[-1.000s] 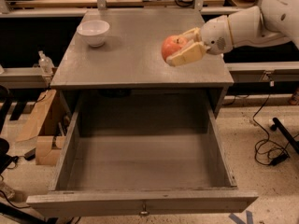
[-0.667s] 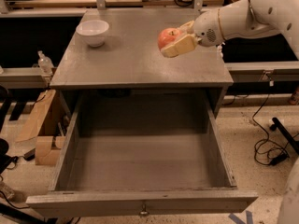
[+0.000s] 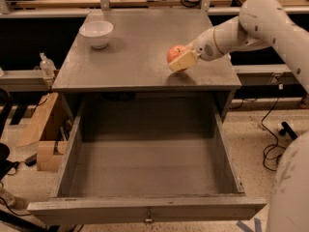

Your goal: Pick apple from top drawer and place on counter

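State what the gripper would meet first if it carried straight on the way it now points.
Most likely the counter. The gripper, jaws shut on the apple, angles downward close above it; the white bowl sits well off that line.

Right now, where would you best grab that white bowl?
Grip the bowl by its rim, from above: it stands upright, mouth open, walls likely too wide to span. The claw is busy at the right of the counter, shut on the apple.

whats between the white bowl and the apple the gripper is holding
Nothing: in the camera view only bare counter runs between the white bowl and the apple, which the gripper holds over the counter's right side.
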`<control>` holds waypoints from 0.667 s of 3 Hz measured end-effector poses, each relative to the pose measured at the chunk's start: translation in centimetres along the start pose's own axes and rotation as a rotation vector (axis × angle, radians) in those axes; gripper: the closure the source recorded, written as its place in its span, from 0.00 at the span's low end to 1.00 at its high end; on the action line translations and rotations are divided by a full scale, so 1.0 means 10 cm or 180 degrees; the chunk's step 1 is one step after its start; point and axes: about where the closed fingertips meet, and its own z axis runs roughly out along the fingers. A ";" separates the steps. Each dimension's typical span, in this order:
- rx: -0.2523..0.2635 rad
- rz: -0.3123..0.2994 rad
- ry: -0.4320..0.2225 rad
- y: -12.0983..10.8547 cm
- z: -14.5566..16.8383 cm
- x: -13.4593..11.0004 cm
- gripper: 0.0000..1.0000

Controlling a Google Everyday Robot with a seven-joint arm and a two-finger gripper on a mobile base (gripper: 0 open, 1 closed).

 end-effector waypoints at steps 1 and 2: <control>0.0094 0.0209 0.0129 -0.08 0.10 0.39 1.00; 0.0094 0.0209 0.0129 -0.09 0.05 0.32 0.83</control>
